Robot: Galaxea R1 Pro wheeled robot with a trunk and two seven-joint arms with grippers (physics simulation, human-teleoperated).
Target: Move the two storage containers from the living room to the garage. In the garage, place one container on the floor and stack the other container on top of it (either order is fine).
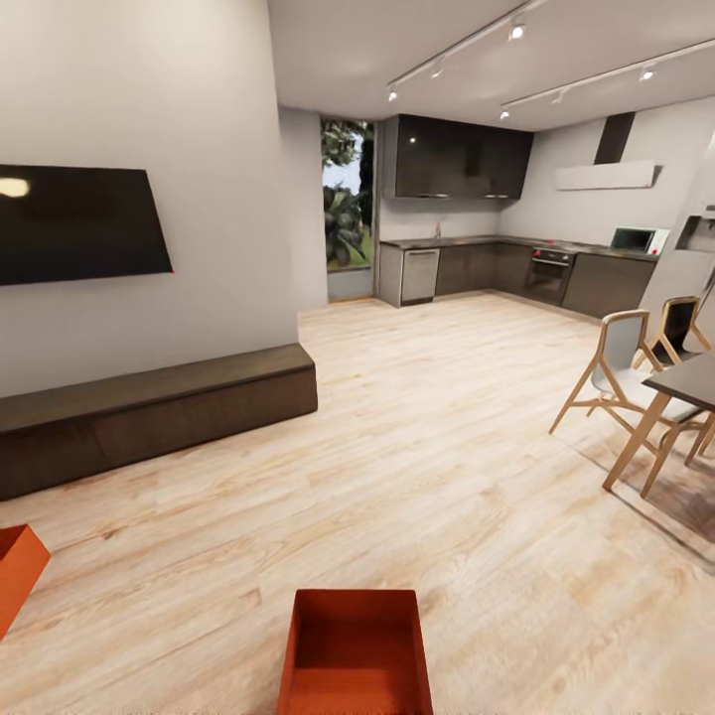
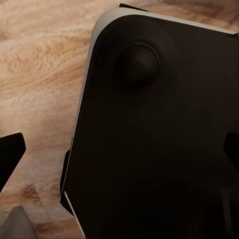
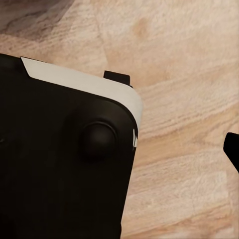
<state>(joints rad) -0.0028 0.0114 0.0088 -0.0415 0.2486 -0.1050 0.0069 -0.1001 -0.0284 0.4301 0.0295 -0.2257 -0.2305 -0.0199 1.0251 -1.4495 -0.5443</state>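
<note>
From the head camera, one orange-red storage container (image 1: 356, 650) sat on the pale wood-plank floor (image 1: 437, 477) at the bottom centre of the picture, open top up. A second storage container (image 1: 17, 568) showed as a corner at the left edge, well apart from the first. A black wall TV (image 1: 77, 222) hung above a long dark low cabinet (image 1: 149, 412). Farther off stood a dark kitchen counter (image 1: 497, 266) with an oven (image 1: 549, 275), and to the right wooden chairs (image 1: 621, 382) beside a dark dining table (image 1: 685, 392).

From the left wrist camera, a dark rounded robot housing with a white edge (image 2: 159, 134) lay close before the left end effector, with plank floor beyond. Only dark finger tips showed at the picture's edges, so I could not tell whether it was released or clenched.

From the right wrist camera, a similar dark housing (image 3: 64, 159) sat before the right end effector over the plank floor (image 3: 184, 99); its state likewise could not be told.
</note>
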